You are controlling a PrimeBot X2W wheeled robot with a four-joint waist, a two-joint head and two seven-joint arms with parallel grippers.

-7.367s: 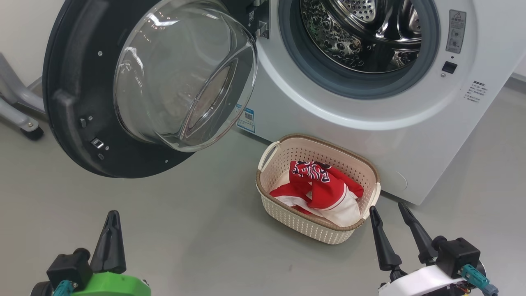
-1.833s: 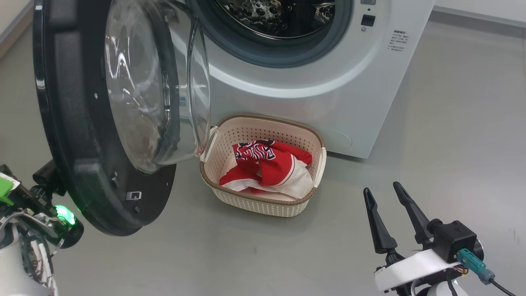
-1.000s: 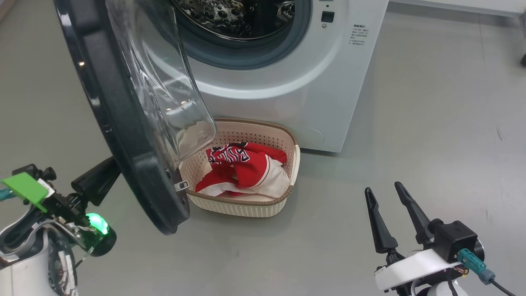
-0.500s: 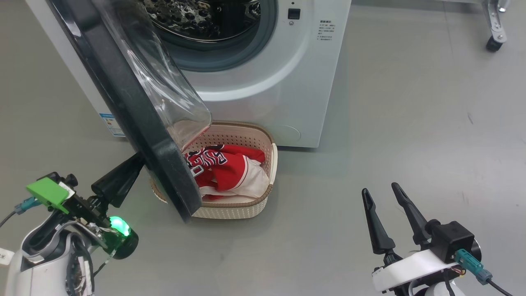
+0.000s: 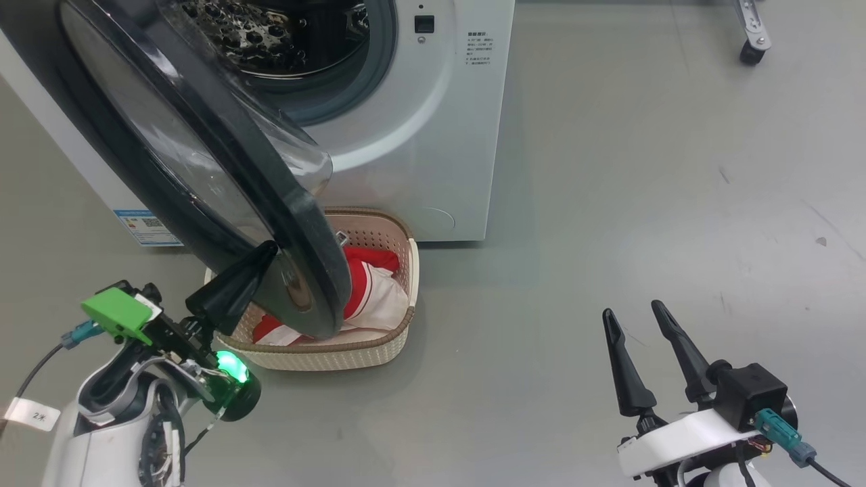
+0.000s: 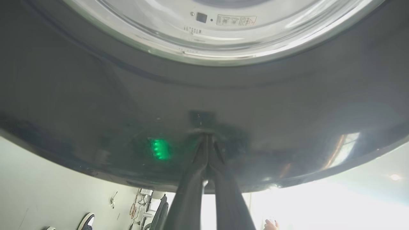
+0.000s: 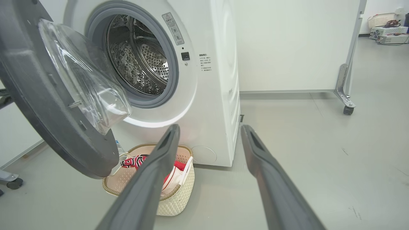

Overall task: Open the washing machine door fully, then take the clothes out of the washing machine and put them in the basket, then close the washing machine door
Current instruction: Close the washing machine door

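Observation:
The washing machine door (image 5: 203,155), black-rimmed with a clear glass bowl, stands half open and angled across the drum mouth (image 5: 284,34) of the white washing machine (image 5: 433,135). My left gripper (image 5: 267,251) is shut, and its tips press on the door's glossy outer rim (image 6: 96,95); the left wrist view shows the closed left gripper (image 6: 207,136) touching it. The cream basket (image 5: 379,338) sits on the floor below the door, holding the red and white clothes (image 5: 369,297). My right gripper (image 5: 630,309) hangs open and empty to the right, apart from everything. In the right wrist view the open right gripper (image 7: 209,127) faces the washing machine (image 7: 220,95), the washing machine door (image 7: 41,105) and the basket (image 7: 179,198).
Bare grey floor (image 5: 643,203) spreads to the right of the machine. A wheeled frame's caster (image 5: 747,51) stands at the far right, under a white partition (image 7: 287,48). The door's lower edge overhangs the basket's left half.
The door has swung toward the machine with my shut left gripper against its outer face, now covering more of the basket. The head view has shifted. My right gripper stays open in place.

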